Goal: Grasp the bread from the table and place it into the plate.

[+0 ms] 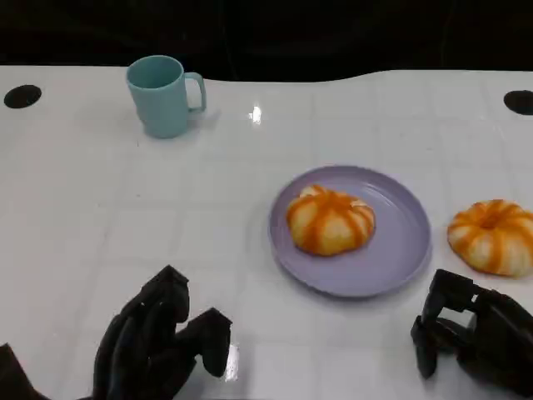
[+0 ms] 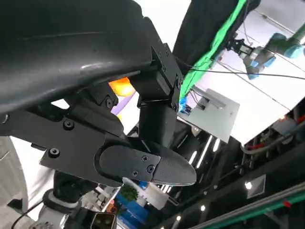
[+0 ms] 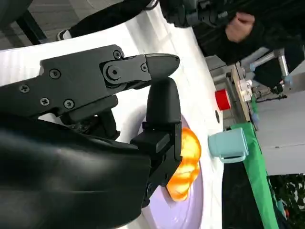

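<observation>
While one orange-striped round bread roll lies on the white bench just beside the lilac round plate, right hand near it, fingers curled, empty | come over the roll, clasp gently | plate holds another striped roll | teal mug well beyond the plate, contents unseen | left hand idle, curled, empty.

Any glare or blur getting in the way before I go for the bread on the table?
Head view: small glare spot on the table near the teal mug, another beside the left hand; bread and purple plate sharp. Right wrist view: right hand blocks much of the plate. Left wrist view: background bright, tilted.
</observation>
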Motion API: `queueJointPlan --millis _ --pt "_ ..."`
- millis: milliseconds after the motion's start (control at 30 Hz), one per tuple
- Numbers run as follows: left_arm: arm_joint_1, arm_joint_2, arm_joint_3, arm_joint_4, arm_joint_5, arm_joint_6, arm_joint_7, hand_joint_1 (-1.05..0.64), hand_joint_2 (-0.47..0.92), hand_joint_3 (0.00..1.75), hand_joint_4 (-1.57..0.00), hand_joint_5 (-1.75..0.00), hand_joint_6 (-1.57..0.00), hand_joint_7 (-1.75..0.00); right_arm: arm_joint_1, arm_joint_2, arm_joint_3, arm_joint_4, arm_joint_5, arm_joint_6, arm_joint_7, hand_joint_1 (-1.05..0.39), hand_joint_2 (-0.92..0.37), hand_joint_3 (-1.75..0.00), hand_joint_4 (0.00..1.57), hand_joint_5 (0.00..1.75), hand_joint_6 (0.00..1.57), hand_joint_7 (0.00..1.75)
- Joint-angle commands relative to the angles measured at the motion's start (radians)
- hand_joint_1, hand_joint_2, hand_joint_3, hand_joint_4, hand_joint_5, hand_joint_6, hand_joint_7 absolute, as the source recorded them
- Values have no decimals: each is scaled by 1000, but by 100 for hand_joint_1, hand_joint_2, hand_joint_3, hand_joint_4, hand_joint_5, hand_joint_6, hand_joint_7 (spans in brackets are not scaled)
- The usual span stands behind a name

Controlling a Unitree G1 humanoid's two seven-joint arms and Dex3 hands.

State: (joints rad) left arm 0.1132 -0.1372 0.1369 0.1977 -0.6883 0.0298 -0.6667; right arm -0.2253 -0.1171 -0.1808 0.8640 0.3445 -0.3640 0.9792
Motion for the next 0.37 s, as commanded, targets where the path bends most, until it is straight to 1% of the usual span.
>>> queueJointPlan --millis 33,233,367 --pt "12 13 11 -11 -1 8 -17 -78 92 15 -109 -175 -80 -175 8 -14 2 -5 -13 -14 -15 -61 -92 -18 73 175 66 155" --pt "-2 28 24 -3 -5 21 -29 -78 92 13 -109 -175 -80 -172 9 -13 11 -11 -24 -24 -32 -61 -92 -20 72 175 65 155" --pt "-12 33 33 8 -6 31 -42 -77 92 12 -108 -175 -80 -171 6 -12 9 -3 -29 -30 -28 -61 -92 -22 72 175 64 159"
